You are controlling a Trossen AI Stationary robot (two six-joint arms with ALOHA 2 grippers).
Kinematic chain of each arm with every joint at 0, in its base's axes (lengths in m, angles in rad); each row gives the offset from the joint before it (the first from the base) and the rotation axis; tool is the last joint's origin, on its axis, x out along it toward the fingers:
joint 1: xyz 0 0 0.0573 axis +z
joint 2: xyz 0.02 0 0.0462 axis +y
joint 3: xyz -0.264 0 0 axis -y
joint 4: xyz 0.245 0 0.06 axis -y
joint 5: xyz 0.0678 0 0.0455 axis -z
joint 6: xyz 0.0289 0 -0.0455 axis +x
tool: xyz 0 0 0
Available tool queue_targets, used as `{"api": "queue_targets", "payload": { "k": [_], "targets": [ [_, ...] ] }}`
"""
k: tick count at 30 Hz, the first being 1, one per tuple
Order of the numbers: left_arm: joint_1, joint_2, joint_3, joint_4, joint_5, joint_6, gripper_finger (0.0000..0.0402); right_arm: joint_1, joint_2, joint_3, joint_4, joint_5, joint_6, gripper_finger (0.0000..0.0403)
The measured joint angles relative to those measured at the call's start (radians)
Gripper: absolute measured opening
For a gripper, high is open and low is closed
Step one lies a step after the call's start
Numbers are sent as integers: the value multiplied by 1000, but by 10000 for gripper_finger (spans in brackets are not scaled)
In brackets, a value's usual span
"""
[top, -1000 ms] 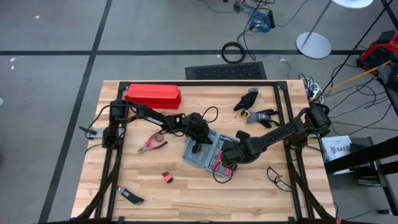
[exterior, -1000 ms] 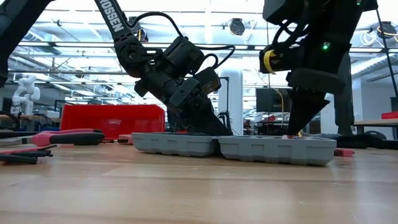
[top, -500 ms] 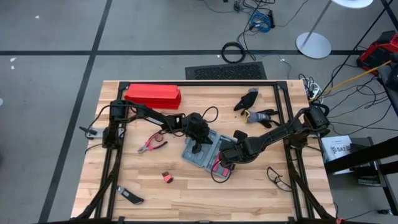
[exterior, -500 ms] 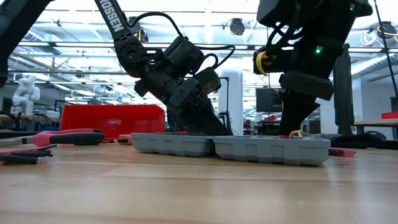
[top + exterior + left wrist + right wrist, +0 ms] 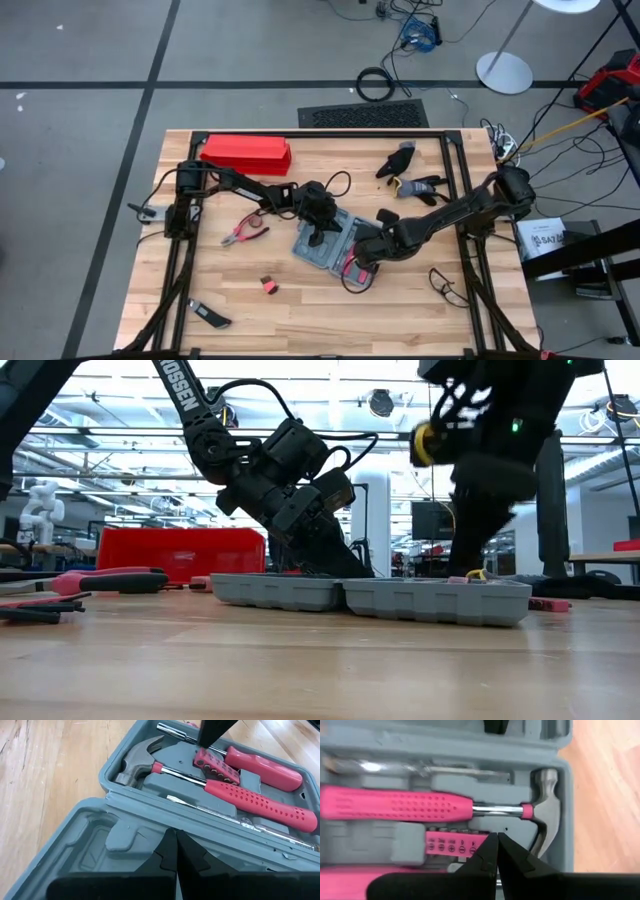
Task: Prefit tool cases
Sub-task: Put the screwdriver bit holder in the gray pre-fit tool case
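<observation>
The tool case lies open and flat on the wooden table, both grey halves side by side. One half holds a pink-handled hammer, a pink screwdriver and a pink bit holder. My left gripper is shut, its tips down on the other, tool-less half. My right gripper is shut over the tool half, its tips at the bit holder. My left gripper presses its shut fingertips on the moulded inside of the tool-less half, near the hinge. It comes slanting down from the table's left. That half lies flat on the table. My right gripper meets the bit holder's end with its shut fingertips, steeply from above; whether it presses, I cannot tell.
A long red box lies at the far left, pink pliers left of the case, and gloves at the far right. A small red piece and a knife lie near the front left. A pair of glasses lies at the right.
My right gripper has risen a little over the tool half, fingers still shut. The case's tool half has shifted slightly, and my left gripper has stayed where it was.
</observation>
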Motion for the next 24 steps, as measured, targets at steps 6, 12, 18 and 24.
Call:
{"api": "queue_targets", "payload": {
  "k": [6, 12, 18, 24],
  "targets": [
    [0, 0, 0, 2, -3, 0, 0, -51, -78, 0, -1, -135, 64, 0],
    [0, 0, 0, 2, -6, 0, 0, -73, -27, 0, 10, -242, 48, 0],
    [0, 0, 0, 2, -6, 0, 0, -74, 1, 0, 12, -241, 48, 0],
    [0, 0, 0, 3, -6, 0, 0, -78, 5, 0, 24, -233, 39, 0]
  ]
}}
